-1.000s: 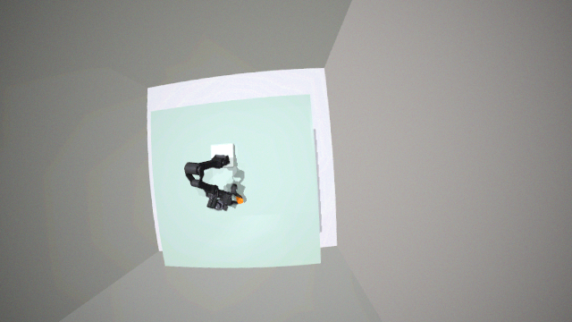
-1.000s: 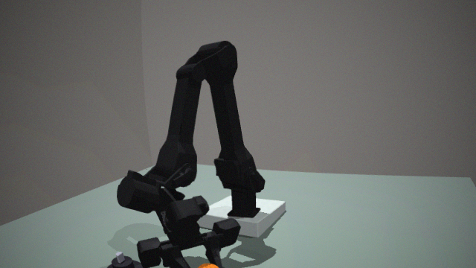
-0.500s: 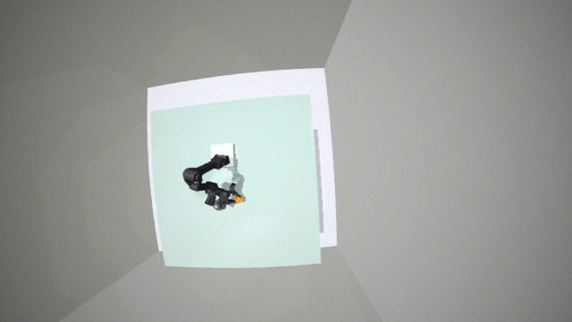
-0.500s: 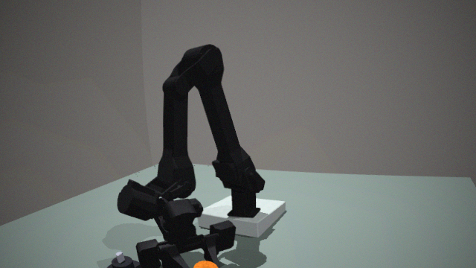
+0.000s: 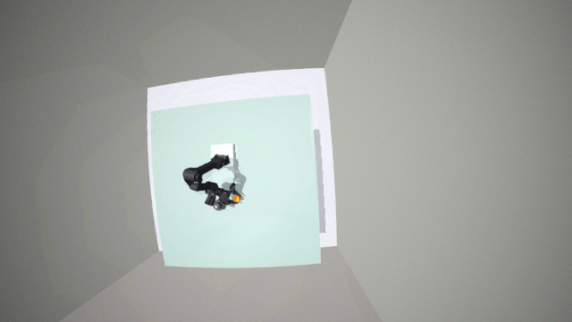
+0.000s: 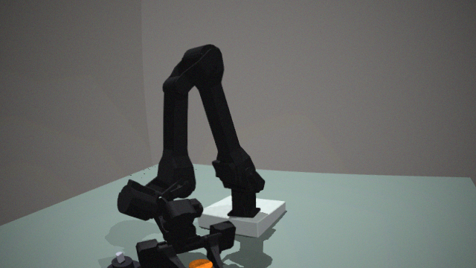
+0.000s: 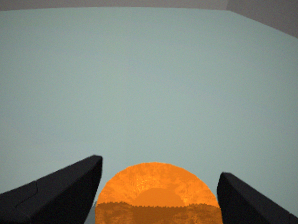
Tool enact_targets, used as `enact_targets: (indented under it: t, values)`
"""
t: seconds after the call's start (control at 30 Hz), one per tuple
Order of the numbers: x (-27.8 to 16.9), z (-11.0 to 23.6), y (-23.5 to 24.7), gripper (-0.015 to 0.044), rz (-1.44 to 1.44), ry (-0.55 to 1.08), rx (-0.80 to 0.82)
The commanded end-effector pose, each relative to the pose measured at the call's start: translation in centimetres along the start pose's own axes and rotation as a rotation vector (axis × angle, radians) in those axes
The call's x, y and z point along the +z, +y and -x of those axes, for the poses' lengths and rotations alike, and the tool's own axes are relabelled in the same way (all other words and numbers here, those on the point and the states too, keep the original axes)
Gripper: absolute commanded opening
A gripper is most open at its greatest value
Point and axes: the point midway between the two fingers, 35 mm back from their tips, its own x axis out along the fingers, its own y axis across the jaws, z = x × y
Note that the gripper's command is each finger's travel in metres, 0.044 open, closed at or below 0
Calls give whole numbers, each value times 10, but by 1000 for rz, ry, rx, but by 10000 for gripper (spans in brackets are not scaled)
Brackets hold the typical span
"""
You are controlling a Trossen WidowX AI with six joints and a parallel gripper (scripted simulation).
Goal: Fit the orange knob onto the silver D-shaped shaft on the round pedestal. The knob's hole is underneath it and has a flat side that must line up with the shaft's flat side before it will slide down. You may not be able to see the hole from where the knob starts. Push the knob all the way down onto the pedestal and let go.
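Observation:
The orange knob (image 6: 201,264) (image 5: 237,197) rests low on the pale green table (image 6: 353,216), between my gripper's two black fingers. Its face towards the wrist camera is round, with a darker half-round patch in it. My gripper (image 7: 160,173) (image 6: 198,257) (image 5: 232,199) is open, with one finger close on each side of the knob. The round dark pedestal (image 6: 123,263) (image 5: 218,206) with the short silver shaft (image 6: 119,256) stands on the table to the left of the gripper in the exterior view, apart from the knob. It is out of the wrist view.
The arm's white base block (image 6: 269,214) (image 5: 222,148) stands behind the gripper, with the black arm (image 6: 201,112) arching over it. Grey walls close the scene at the back and left.

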Motion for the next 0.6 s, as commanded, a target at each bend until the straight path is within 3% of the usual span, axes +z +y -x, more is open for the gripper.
enact_targets:
  t: [0.0,0.37,0.57]
  values:
    - [0,0,0,260,-4,-3,2]
    - [0,0,0,260,-4,-3,2]
    - [0,0,0,418,-4,-3,2]
